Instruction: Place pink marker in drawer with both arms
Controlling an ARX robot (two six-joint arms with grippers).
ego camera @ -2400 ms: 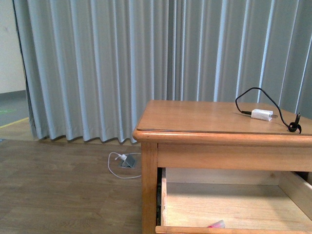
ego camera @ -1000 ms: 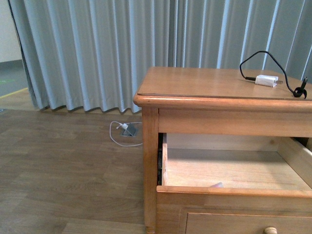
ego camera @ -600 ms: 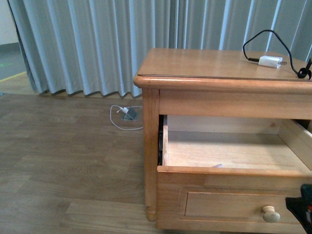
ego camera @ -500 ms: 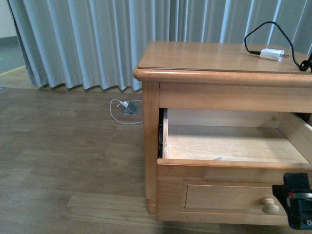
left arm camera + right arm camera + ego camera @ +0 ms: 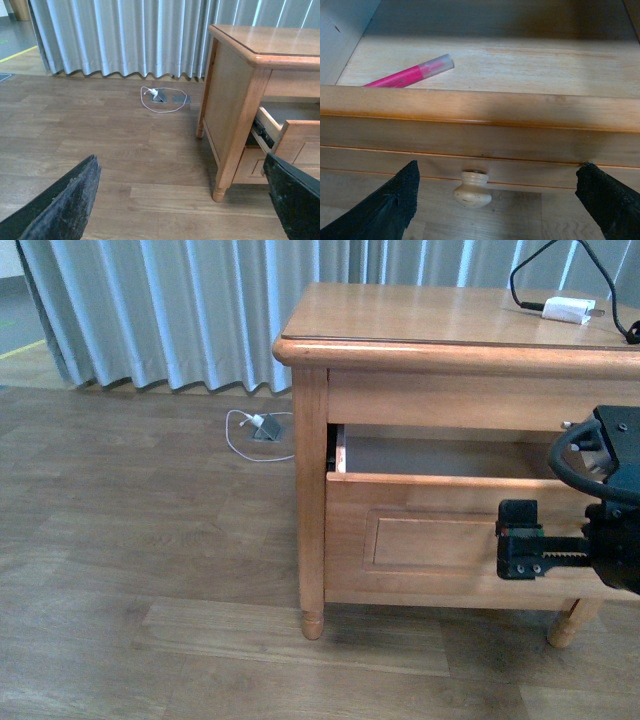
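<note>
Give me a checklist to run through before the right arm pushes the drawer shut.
1. Pink marker lies on the floor of the drawer: ok.
2. Marker below the drawer's front rim, nothing sticking over it: ok.
3. Right claw open, straddling the knob without touching it: ok.
4. Left claw open, empty and away from the cabinet: ok.
5. Drawer partly open, not yet shut: ok to push.
6. Charger plug and cable on the cabinet top, away from the drawer gap: ok.
</note>
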